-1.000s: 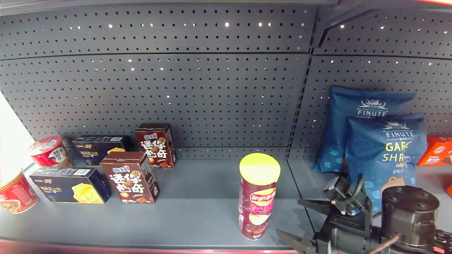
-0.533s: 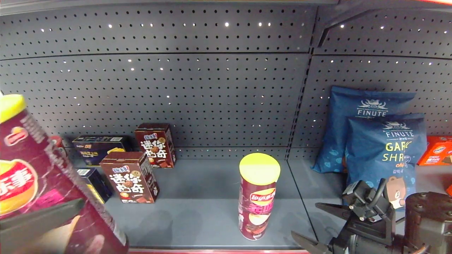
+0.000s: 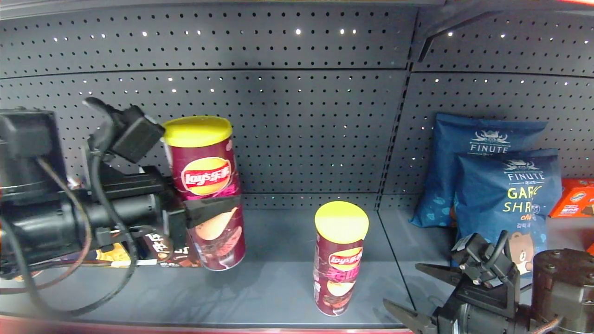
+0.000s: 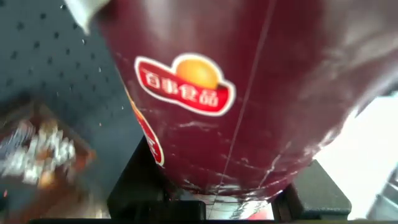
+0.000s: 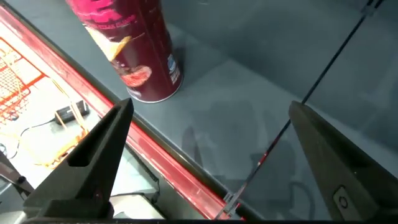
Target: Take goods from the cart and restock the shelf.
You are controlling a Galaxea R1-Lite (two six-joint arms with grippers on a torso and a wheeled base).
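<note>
My left gripper (image 3: 213, 211) is shut on a maroon chip can with a yellow lid (image 3: 203, 185), holding it upright just above the grey shelf (image 3: 278, 287), left of centre. The left wrist view has the same can (image 4: 236, 93) pressed between the jaws. A second, identical can (image 3: 341, 257) stands on the shelf near its front edge, also visible in the right wrist view (image 5: 127, 50). My right gripper (image 3: 403, 285) hangs open and empty at the lower right, just right of that standing can, its two dark fingers (image 5: 93, 155) spread wide.
Brown cookie boxes (image 3: 162, 248) sit partly hidden behind my left arm. Blue snack bags (image 3: 506, 195) and an orange box (image 3: 575, 199) fill the right bay past the divider (image 3: 394, 185). A red strip (image 5: 186, 168) marks the shelf front. The perforated back wall (image 3: 278, 116) stands behind.
My left arm has swung in from the lower left and carried the can, tilted before, upright over the shelf. The right gripper has drawn back slightly to the right, still open.
</note>
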